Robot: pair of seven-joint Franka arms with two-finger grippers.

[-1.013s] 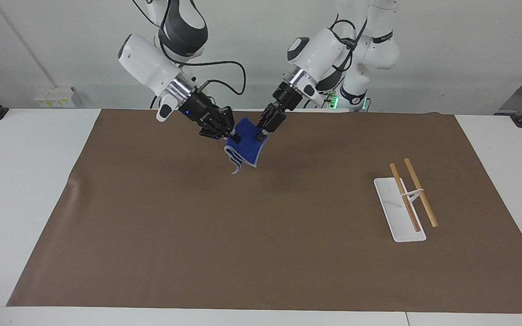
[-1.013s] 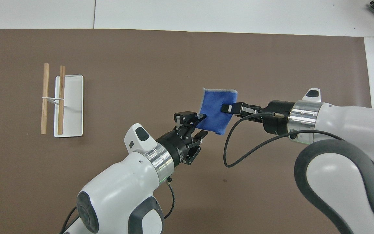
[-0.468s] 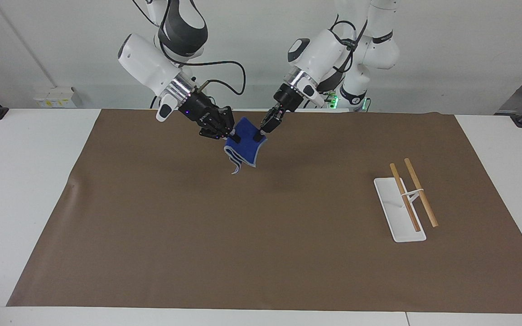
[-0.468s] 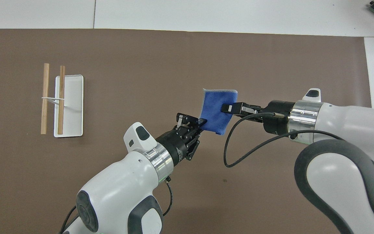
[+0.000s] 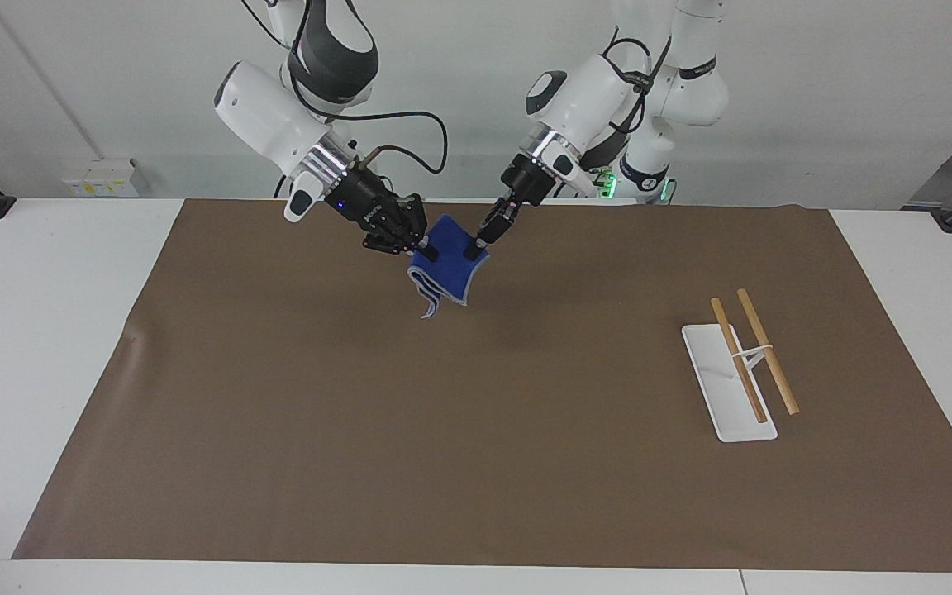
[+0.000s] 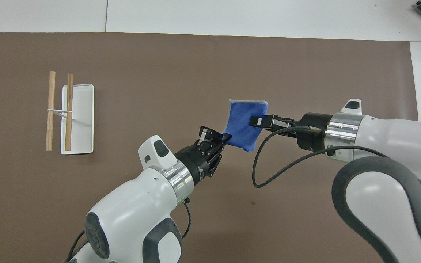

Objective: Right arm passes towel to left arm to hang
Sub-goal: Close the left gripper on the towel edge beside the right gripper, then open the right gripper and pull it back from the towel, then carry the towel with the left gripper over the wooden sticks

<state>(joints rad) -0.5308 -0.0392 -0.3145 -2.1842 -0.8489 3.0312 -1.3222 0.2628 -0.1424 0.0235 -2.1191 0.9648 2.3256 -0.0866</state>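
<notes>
The blue towel [image 5: 446,271] hangs in the air over the brown mat [image 5: 360,413], at the robots' end of the table. My right gripper [image 5: 425,248] is shut on one upper edge of it. My left gripper [image 5: 473,248] is shut on the other upper edge, so both grippers hold it. In the overhead view the towel [image 6: 240,122] lies between the right gripper [image 6: 256,121] and the left gripper [image 6: 226,137]. A loose corner with the pale border droops below it.
A white rack base [image 5: 720,388] with two wooden rods [image 5: 765,351] stands on the mat toward the left arm's end. It also shows in the overhead view [image 6: 82,120]. White table surface [image 5: 38,330] borders the mat.
My left gripper, open around the towel's edge a second ago, has shut on it and its wrist has hardly moved. The right gripper and the towel have hardly moved.
</notes>
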